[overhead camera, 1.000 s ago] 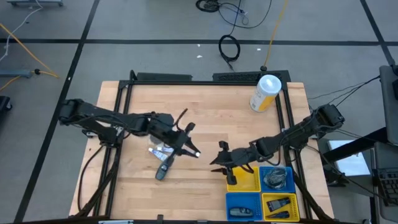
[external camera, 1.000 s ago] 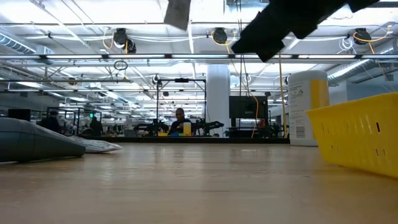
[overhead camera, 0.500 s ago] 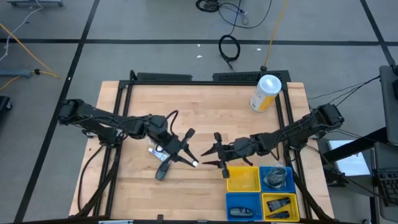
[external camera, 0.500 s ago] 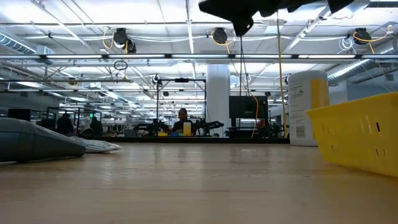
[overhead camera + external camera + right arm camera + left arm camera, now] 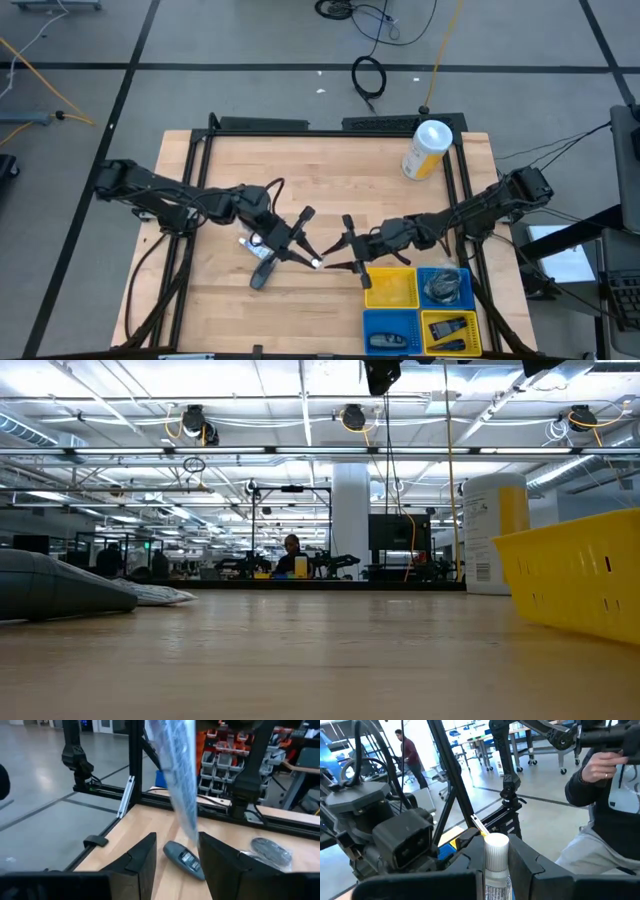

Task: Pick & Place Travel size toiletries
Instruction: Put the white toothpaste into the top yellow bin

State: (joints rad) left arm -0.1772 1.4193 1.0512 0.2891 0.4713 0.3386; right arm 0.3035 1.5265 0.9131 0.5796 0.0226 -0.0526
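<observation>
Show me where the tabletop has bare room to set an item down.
Bare wood lies between the canister and the table's far left corner, and along the near edge left of the bins. The middle is crowded: left hand, right hand, loose toiletries.

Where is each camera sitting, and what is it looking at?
High view: above, looking straight down on the table; both arms show.
Low view: at tabletop height, facing the room; gripper tips hang at top.
Left wrist view: on the left arm; left gripper holds a white tube.
Right wrist view: on the right arm; right gripper and a clear wrapper show.
Shared: the dark grey piece also shows from above.
</observation>
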